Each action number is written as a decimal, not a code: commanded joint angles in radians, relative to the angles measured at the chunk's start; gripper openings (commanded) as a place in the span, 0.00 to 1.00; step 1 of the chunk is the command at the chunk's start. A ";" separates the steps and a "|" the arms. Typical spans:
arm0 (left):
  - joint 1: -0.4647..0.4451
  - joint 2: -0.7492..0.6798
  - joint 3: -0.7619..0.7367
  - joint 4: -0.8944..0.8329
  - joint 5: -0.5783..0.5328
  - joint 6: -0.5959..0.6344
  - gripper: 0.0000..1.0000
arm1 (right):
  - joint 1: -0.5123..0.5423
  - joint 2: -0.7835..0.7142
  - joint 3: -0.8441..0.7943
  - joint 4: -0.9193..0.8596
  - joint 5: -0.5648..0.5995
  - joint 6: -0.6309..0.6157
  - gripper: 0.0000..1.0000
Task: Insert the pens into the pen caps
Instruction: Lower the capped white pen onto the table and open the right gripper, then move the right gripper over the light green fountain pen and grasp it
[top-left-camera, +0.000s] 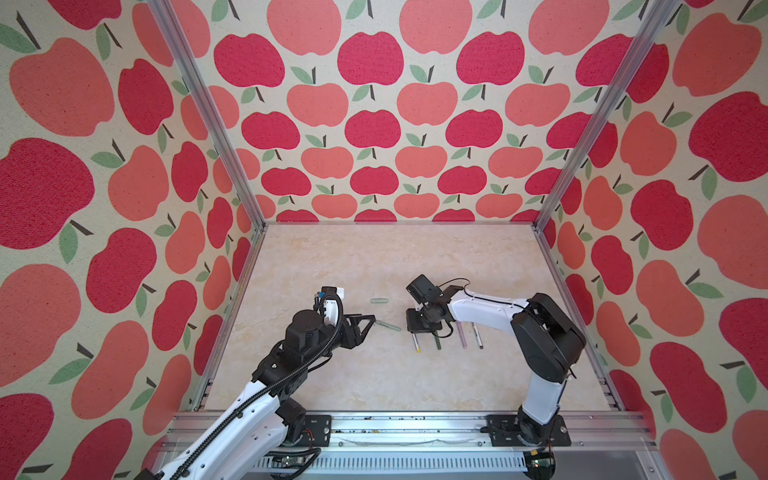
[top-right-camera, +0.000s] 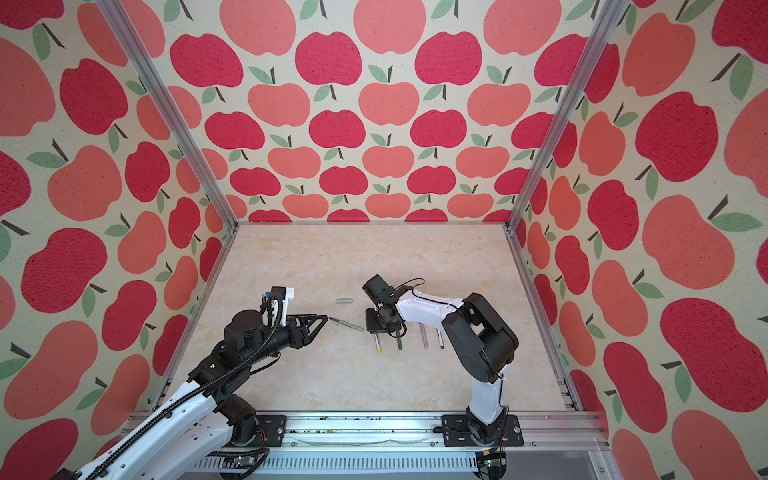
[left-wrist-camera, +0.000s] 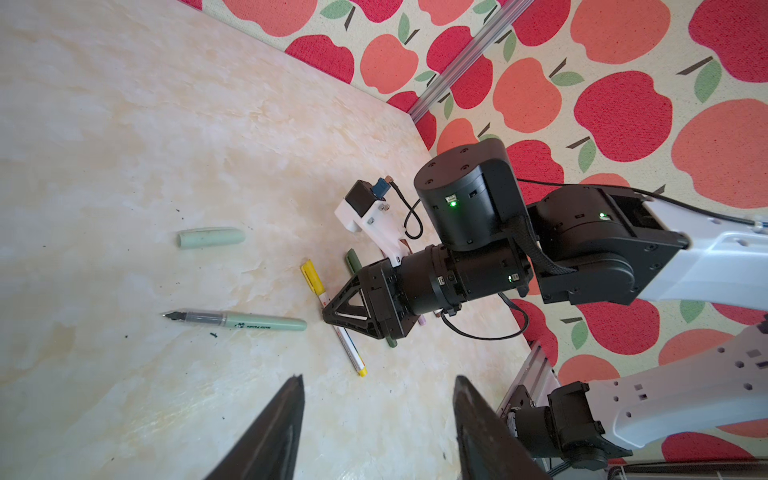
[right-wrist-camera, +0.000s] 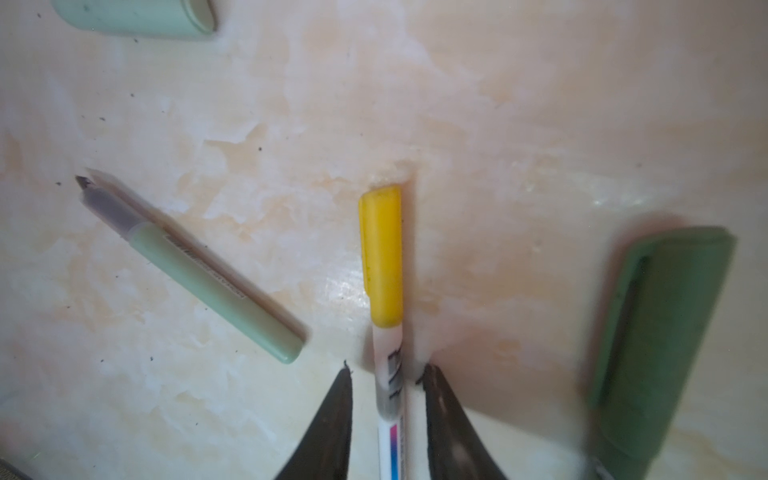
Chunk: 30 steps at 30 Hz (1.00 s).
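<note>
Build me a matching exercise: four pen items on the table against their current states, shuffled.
Things
1. pale green plastic pen
2. pale green plastic pen cap
3. white plastic pen with yellow cap
4. dark green plastic pen

States
A. lying between the open jaws of the right end effector
B. loose, no pen in it
C. nib bare, uncapped
D. capped, lying outside those jaws

Pairs: 1-C; 2-B; 3-A; 4-D

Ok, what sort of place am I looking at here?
Probably a robot test booth: left arm and right arm bolted to a metal rail, apple-print walls on aluminium posts, a marble-look tabletop.
</note>
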 joint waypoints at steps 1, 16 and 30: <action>0.011 -0.036 0.042 -0.060 -0.014 0.019 0.63 | 0.001 -0.090 0.033 -0.022 0.018 -0.040 0.39; 0.086 -0.228 0.099 -0.301 -0.084 0.011 0.99 | 0.109 0.027 0.281 -0.117 -0.047 -0.352 0.47; 0.097 -0.289 0.097 -0.389 -0.103 -0.065 0.99 | 0.135 0.265 0.434 -0.164 0.032 -0.446 0.50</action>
